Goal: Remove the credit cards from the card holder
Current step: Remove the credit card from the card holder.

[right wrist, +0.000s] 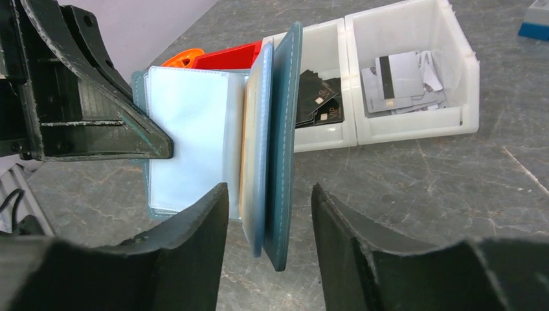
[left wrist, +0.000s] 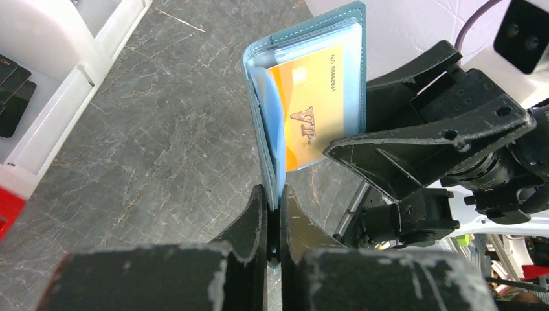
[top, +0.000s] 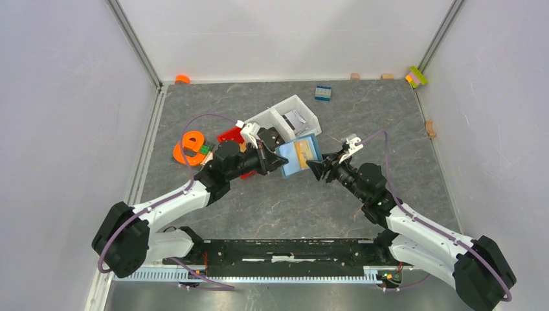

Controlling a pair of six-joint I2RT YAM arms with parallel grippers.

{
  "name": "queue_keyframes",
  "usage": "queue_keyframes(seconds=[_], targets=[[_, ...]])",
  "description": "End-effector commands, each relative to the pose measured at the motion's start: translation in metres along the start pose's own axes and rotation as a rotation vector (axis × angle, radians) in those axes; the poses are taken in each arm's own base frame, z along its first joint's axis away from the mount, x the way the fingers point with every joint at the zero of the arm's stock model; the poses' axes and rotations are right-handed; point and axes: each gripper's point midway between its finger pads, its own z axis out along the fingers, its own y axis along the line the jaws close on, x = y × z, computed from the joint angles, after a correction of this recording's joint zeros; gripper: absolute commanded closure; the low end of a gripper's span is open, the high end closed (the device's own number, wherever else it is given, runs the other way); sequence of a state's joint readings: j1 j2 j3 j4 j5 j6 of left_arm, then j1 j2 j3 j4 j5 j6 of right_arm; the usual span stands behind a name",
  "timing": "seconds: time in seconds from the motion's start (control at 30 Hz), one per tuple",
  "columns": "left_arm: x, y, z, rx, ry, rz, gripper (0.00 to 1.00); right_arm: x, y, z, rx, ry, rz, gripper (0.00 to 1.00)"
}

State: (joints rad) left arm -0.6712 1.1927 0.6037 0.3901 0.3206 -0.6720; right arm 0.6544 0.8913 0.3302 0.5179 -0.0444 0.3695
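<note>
Teal stitched card holder (top: 302, 155), opened to glossy clear sleeves, hangs over the bench's middle, pinched tight by my left gripper (left wrist: 273, 214). An orange credit card (left wrist: 311, 110) sits sleeved inside. My right gripper (right wrist: 268, 191) straddles its covers, jaws apart.

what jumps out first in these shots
The open teal card holder, held between both arms at mid-table. The left gripper pinches its edge, with an orange card showing in a clear sleeve; the right gripper straddles one cover, jaws open. A white bin of cards sits behind.
</note>
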Motion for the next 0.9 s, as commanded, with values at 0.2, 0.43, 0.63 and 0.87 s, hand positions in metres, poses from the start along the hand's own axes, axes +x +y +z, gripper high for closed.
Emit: queue_keyframes(seconds=[0.2, 0.43, 0.63, 0.87], targets=[[-0.018, -0.019, 0.002, 0.058, -0.032, 0.066, 0.96, -0.014, 0.004, -0.003, -0.007, -0.054, 0.029, 0.83], [-0.027, 0.014, -0.007, -0.145, -0.093, 0.06, 0.74, -0.005, 0.011, 0.003, -0.039, -0.01, 0.081, 1.0], [-0.027, 0.045, -0.009, -0.323, -0.079, 0.046, 0.44, -0.002, 0.012, 0.003, -0.054, -0.004, 0.108, 1.0], [-0.03, 0.053, -0.015, -0.394, -0.081, 0.064, 0.34, 0.013, -0.003, 0.008, 0.007, 0.069, 0.161, 1.0]])
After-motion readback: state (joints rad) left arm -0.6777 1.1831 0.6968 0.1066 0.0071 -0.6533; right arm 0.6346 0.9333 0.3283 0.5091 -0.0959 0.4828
